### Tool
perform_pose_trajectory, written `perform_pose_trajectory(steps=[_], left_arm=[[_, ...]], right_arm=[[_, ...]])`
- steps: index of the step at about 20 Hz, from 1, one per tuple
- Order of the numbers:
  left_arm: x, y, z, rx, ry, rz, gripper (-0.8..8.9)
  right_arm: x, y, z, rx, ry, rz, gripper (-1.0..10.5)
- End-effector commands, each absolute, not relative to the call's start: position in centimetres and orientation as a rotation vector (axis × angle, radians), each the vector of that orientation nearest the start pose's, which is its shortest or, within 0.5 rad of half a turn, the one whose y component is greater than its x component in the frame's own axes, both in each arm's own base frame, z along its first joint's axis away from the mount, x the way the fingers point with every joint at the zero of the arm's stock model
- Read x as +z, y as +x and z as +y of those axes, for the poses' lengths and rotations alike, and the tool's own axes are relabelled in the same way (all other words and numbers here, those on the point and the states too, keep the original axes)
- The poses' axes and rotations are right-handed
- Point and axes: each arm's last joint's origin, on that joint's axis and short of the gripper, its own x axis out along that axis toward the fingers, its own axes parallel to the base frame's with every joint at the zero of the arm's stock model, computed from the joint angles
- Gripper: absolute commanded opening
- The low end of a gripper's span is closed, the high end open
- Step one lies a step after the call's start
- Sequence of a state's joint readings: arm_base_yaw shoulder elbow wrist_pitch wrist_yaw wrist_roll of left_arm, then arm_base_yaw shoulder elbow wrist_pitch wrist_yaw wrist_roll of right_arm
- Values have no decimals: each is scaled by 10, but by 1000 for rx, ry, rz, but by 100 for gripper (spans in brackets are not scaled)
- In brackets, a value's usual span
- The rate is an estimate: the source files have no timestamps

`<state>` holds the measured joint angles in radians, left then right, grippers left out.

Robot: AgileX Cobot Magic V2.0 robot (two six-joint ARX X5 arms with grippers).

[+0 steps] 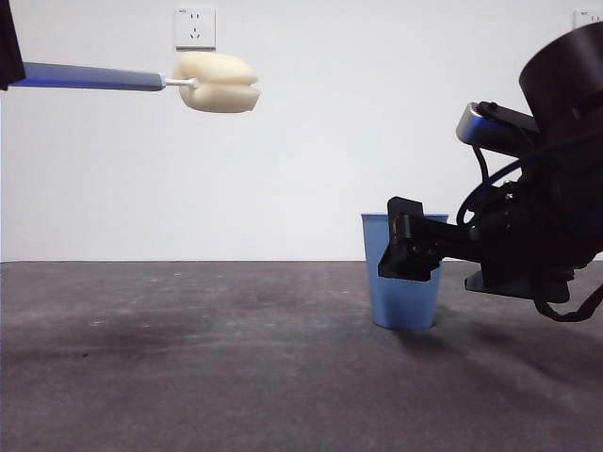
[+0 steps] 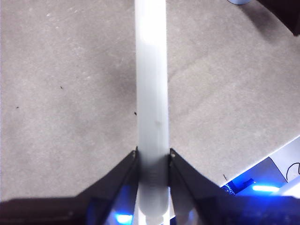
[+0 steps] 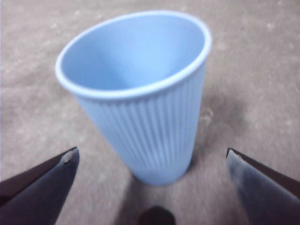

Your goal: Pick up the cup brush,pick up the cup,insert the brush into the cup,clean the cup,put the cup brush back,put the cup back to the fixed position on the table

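The blue ribbed cup (image 1: 403, 292) stands upright on the dark grey table (image 1: 188, 358), right of centre. My right gripper (image 1: 408, 250) is at the cup's height, open, with one jaw on each side of the cup (image 3: 140, 103) and not touching it; in the right wrist view the gripper (image 3: 151, 152) has wide-spread jaws. My left gripper (image 2: 152, 159) is shut on the grey handle of the cup brush (image 2: 151, 93). It holds the brush level, high above the table at the left, with the pale-yellow sponge head (image 1: 217, 83) pointing right. The handle's looped end is hidden.
A white wall with a socket (image 1: 194, 28) stands behind the table. The right arm's dark body (image 1: 546, 217) fills the right side. A white part with blue light (image 2: 272, 180) lies at the table's edge in the left wrist view.
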<state>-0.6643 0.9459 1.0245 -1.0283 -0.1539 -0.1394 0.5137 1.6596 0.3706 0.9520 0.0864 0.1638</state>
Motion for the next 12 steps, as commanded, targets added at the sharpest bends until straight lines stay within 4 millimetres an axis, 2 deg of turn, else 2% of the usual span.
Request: perform_pose_trajectory(steps=[1,6,12], left_arm=[[318,129,-96,-408,243,907,-9],[319,130,-97,-409,236,899,-8],[319,130,-97,-407,233,900,-8]], right_arm=[[112,233,124,418,49,345,596],[114,253,128,452,31,322,596],[114,266,133,468,29,314,592]])
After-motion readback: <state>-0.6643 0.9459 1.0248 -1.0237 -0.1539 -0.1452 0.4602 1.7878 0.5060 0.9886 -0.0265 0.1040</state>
